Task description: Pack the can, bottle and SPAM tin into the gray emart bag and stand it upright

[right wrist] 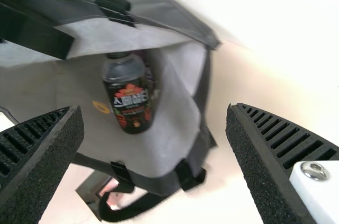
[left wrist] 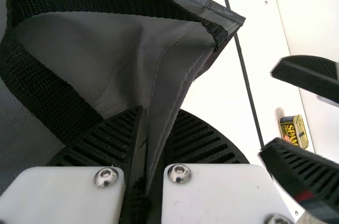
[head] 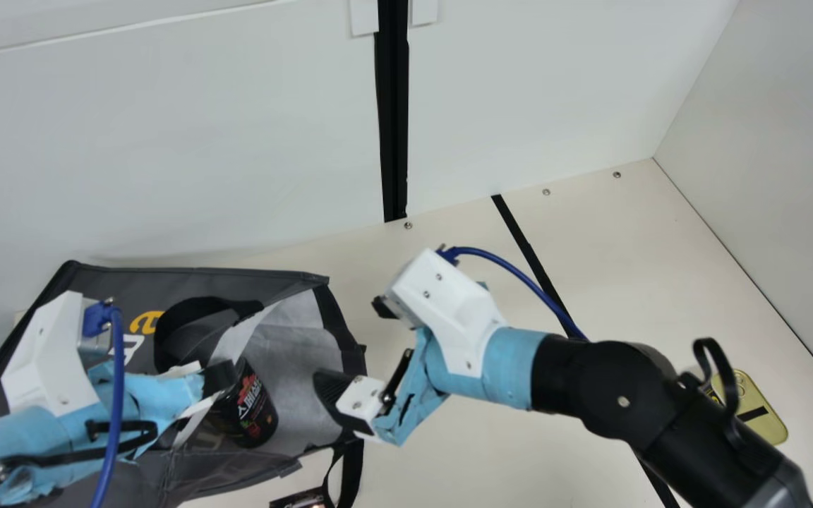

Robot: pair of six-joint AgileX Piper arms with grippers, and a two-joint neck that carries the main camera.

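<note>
The left gripper (head: 212, 384) is pinching an edge of the gray fabric emart bag (head: 286, 279). The right gripper (head: 351, 348) is holding its black ribbed fingers spread beside the mouth. The dark, red-labeled bottle (head: 255, 410) is resting inside; the yellow rectangular SPAM tin (head: 766, 416) is resting well apart.

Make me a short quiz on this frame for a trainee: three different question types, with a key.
1. True or false: the bottle is inside the gray emart bag, and the right gripper is open.
2. Where is the SPAM tin?
A) Inside the gray emart bag
B) On the table, outside the gray emart bag
C) In the right gripper
3. Short answer: what is the left gripper shut on?

Key: 1. True; 2. B; 3. The edge of the gray emart bag
</note>
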